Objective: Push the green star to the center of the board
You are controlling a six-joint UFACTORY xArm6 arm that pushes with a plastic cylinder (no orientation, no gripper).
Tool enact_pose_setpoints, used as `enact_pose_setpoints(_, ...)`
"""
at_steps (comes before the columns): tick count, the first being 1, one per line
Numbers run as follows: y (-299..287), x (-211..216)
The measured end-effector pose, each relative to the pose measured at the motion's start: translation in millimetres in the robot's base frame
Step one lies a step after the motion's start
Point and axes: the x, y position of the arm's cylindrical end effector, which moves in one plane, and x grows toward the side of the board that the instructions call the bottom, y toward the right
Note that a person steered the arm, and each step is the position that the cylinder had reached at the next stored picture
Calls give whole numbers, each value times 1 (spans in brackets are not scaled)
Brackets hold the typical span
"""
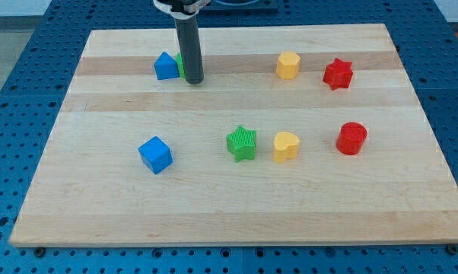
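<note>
The green star is a small ribbed block lying flat on the wooden board, close to the middle and slightly toward the near edge, just left of a yellow heart-shaped block, not touching.

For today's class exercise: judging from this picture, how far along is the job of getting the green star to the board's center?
Done: the green star already sits near the middle of the board, beside a yellow block.
In hand: nothing; my tip is far off near the view's top, next to the blue block.
Left: at most a small nudge.
</note>
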Motion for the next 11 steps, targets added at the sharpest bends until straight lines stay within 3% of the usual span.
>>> enact_pose_setpoints(1,62,0)
enact_pose_setpoints(2,62,0)
enact_pose_setpoints(5,113,125)
enact_pose_setpoints(6,115,126)
enact_pose_setpoints(8,129,206)
enact_pose_setpoints(11,87,203)
